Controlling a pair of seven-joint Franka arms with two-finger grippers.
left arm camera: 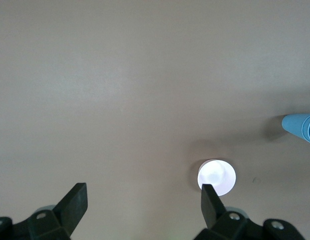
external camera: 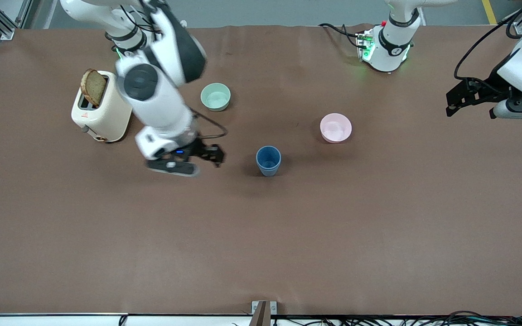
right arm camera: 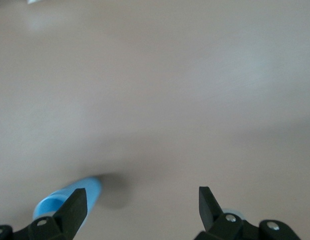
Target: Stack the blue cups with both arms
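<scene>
A blue cup (external camera: 268, 160) stands upright on the brown table near its middle. I see no second blue cup standing apart from it. My right gripper (external camera: 215, 156) is open and empty, raised over the table beside the cup toward the right arm's end. In the right wrist view the cup (right arm camera: 64, 200) lies just outside one finger of the open gripper (right arm camera: 140, 199). My left gripper (external camera: 456, 102) is open and empty, raised over the left arm's end of the table. The left wrist view (left arm camera: 143, 195) shows the cup (left arm camera: 300, 127) at its edge.
A pink bowl (external camera: 335, 127) sits beside the cup, a little farther from the front camera; it also shows in the left wrist view (left arm camera: 216, 176). A mint-green bowl (external camera: 215, 97) and a cream toaster (external camera: 101, 108) with a bread slice stand toward the right arm's end.
</scene>
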